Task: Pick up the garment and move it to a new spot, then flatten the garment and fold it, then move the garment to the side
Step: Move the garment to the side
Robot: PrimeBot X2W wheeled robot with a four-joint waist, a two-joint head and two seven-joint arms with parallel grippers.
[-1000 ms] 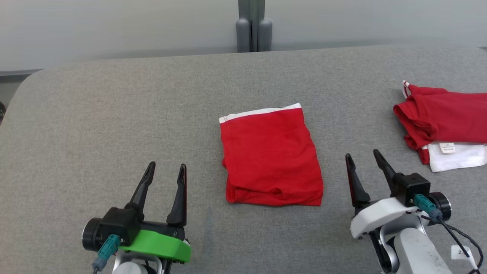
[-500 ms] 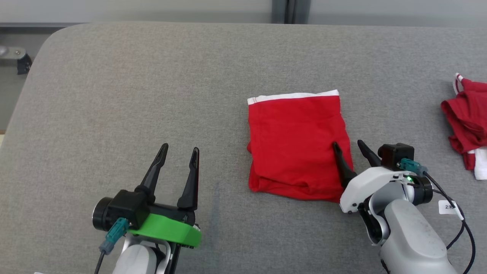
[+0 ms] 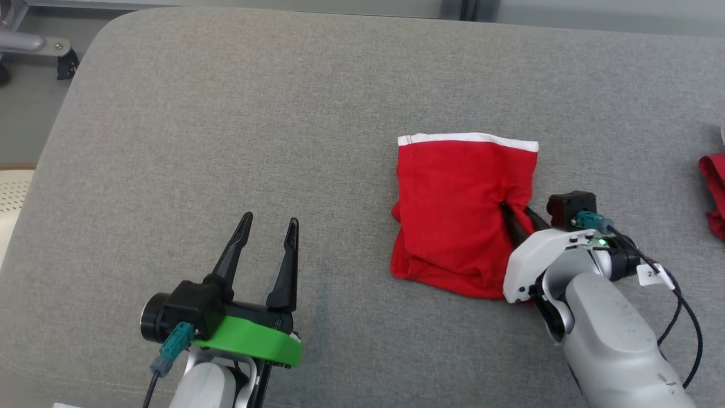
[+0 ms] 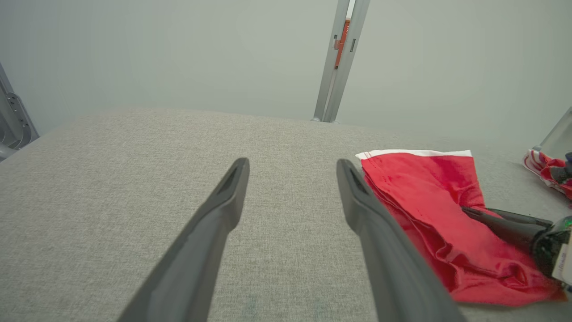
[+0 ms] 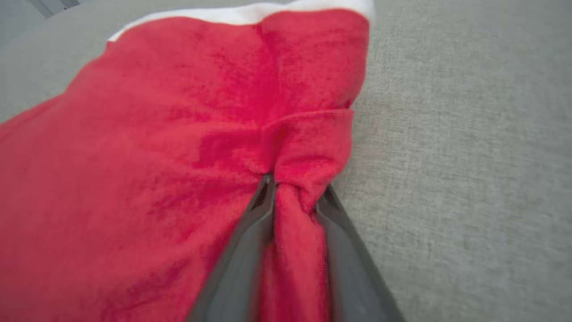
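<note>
Garment (image 3: 453,215) in right gripper (image 3: 514,208), red cloth (image 3: 715,192) well apart

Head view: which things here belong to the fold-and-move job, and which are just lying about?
In the job:
- folded red garment with white band
- right gripper, pinching its right edge
- left gripper, open, idle

Lying about:
- crumpled red cloth at the right edge
- grey metal frame, top left corner

Grey woven-fabric padded surface (image 3: 226,113), far left corner rounded. A folded red cloth garment with a white band (image 3: 453,215) lies on it, right edge bunched between the jaws of the right gripper (image 3: 514,208). Bare fabric between the jaws of the left gripper (image 3: 270,219). A crumpled red cloth heap (image 3: 715,187) lies well right of the right jaws.
</note>
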